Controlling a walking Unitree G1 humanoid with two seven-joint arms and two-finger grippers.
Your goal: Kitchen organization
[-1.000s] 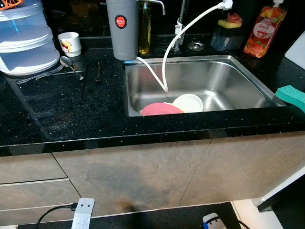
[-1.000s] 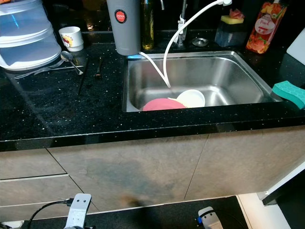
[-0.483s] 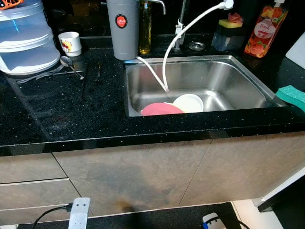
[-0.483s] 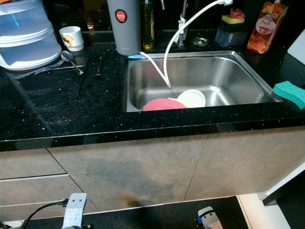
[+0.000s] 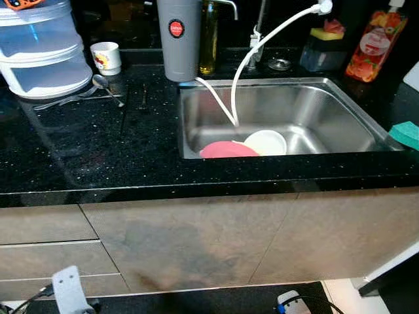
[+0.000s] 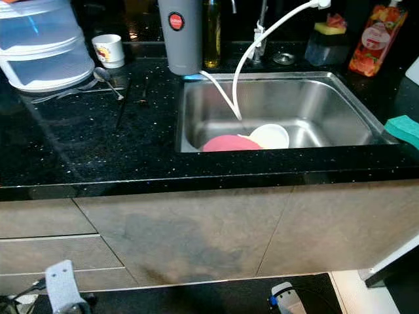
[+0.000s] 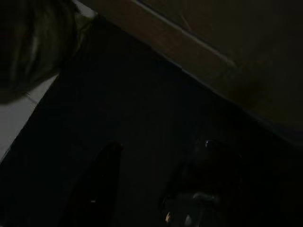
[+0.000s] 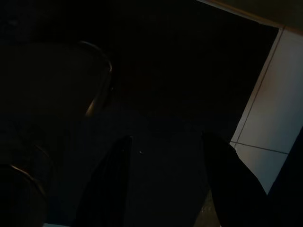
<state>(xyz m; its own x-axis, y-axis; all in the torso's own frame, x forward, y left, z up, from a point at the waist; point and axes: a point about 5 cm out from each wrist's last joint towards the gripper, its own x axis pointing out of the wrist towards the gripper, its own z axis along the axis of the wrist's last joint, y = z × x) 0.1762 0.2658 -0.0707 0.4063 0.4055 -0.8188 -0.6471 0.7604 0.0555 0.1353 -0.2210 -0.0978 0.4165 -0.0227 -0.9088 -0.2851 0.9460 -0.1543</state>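
**View drifts left along the sink desk; both arms hang low**

Since the earlier frames the whole picture has slid rightward, so the camera has turned, while the dishes lie as they were. The round pink plate [image 5: 226, 149] rests in the stainless steel sink [image 5: 314, 111], touching the white bowl [image 5: 266, 141] beside it. A white hose [image 5: 262, 39] arcs down into the basin. On the speckled black desk [image 5: 85, 150] stand a tall grey cylinder [image 5: 181, 39], a small white cup [image 5: 108, 57], a metal spoon [image 5: 105, 85] and stacked clear plastic containers [image 5: 42, 52]. The left gripper [image 7: 151, 184] and right gripper [image 8: 165, 179] hang over dark floor, jaws parted and holding nothing
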